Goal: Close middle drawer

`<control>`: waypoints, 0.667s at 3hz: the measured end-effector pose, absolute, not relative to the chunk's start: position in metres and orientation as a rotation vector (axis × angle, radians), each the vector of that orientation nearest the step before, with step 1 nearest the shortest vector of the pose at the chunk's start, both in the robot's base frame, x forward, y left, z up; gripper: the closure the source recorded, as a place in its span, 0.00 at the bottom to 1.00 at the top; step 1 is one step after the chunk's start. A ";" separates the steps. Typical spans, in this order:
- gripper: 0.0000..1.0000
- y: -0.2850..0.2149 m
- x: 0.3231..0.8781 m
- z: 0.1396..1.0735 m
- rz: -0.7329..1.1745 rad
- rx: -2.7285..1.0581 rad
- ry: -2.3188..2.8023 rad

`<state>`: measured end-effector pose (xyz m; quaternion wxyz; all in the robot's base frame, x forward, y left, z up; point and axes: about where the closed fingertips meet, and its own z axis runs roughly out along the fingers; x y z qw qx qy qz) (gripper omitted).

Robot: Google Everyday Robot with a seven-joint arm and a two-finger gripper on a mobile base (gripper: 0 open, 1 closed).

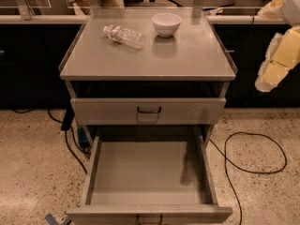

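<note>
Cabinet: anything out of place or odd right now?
The bottle lies on its side on the cabinet top near the upright bowl. The middle drawer stands pulled far out, empty. The gripper hangs up at the right, clear of it.
</note>
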<state>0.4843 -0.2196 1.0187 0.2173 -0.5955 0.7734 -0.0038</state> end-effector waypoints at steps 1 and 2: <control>0.00 -0.219 0.485 1.021 -0.005 -1.657 2.132; 0.10 -0.219 0.485 1.021 -0.004 -1.658 2.130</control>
